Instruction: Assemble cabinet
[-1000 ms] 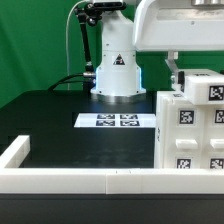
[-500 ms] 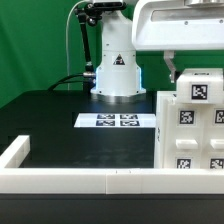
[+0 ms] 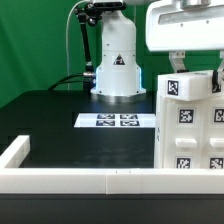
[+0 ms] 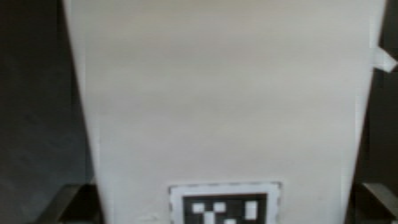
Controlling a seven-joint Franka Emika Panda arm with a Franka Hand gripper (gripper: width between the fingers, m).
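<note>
The rail [image 3: 90,180] runs along the desk's [image 3: 60,125] near edge. Behind it, at the exterior view's right, the cabinet [image 3: 192,125] stands, and its top block now sits tilted and shifted from a second ago, so seating is probably underway. The gripper [image 3: 183,63] has turned above it, apparently clasping that block; the marker board [image 3: 115,120] lies beyond.
</note>
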